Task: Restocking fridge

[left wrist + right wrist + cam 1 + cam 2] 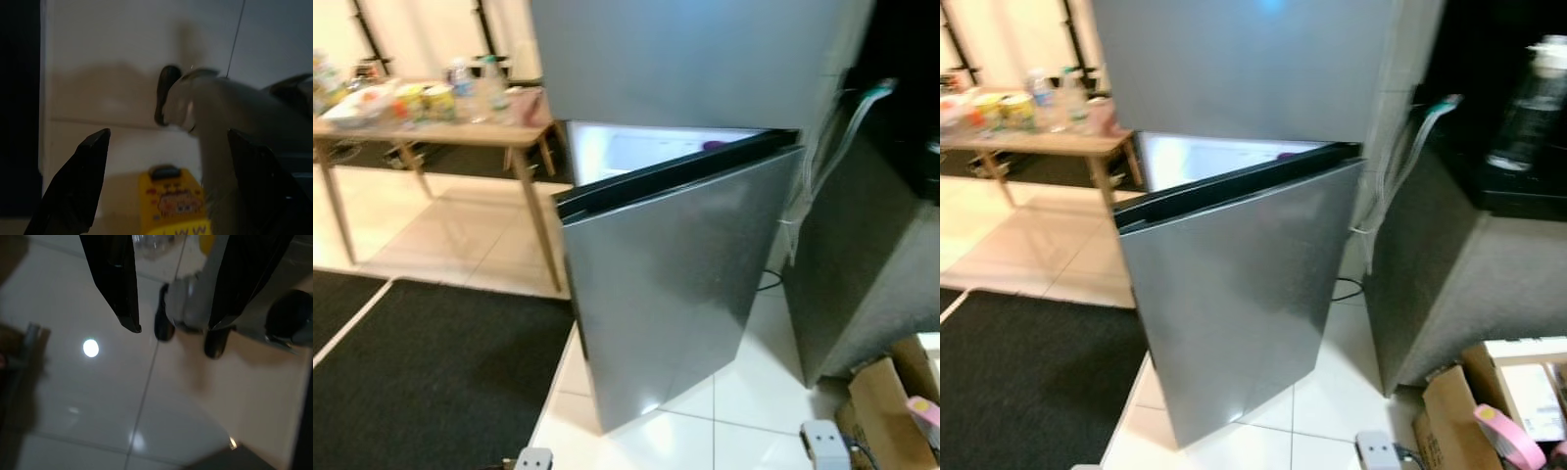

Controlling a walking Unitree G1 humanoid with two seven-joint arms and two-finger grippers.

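Both grippers hang low over the white tiled floor [88,396]: the left gripper [166,186] spread wide and empty above a yellow package [178,205], the right gripper [178,325] likewise parted, grasping nothing. Ahead, the silver fridge [705,59] has its lower door [675,284] ajar, interior lit. Farther left, a wooden table [431,132] carries bottles and cans

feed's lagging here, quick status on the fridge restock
Left gripper open, empty, over a yellow package. Right gripper open, empty, above floor tiles. Lower fridge door half open, interior lit. Groceries on wooden table; nothing blocking the door.
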